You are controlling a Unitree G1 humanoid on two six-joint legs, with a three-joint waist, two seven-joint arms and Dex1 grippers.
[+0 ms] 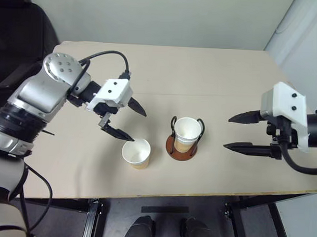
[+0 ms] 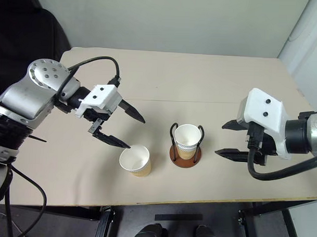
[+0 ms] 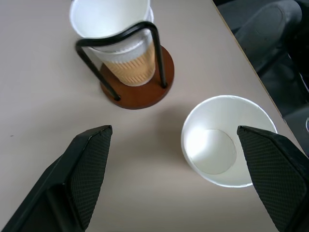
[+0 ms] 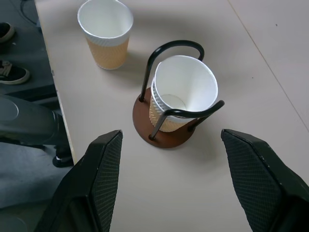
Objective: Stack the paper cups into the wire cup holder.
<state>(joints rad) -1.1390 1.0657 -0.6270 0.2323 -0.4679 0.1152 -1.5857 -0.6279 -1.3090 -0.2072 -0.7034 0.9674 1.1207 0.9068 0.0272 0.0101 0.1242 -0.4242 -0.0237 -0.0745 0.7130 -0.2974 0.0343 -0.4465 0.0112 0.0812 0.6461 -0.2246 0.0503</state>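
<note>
Paper cups are what you are sorting here: two of them sit nested [image 4: 181, 92] inside the wire cup holder [image 1: 181, 147], which stands upright near the middle of the beige table [image 1: 202, 73], toward its near edge. You can see the inner cup tilted slightly within the outer one, and the two black wire loops rise on either side of the stack from the round reddish-brown base. The third cup [image 1: 136, 152] stands alone on the table, upright and mouth up, just beside the holder on the robot's left and apart from it. Your left gripper [image 1: 128, 119] hangs above the table just behind and to the left of that loose cup, its two black fingers spread wide with nothing between them; in the left wrist view one fingertip [image 3: 268, 169] overlaps the cup's rim, but you cannot tell from the frames whether it actually touches. Your right gripper [image 1: 237, 132] hovers to the right of the holder, well apart from it, pointing toward it across the table with its fingers also parted and empty. At the table's near edge, a pair of dark shoes [image 4: 9, 53] shows on the floor below.
</note>
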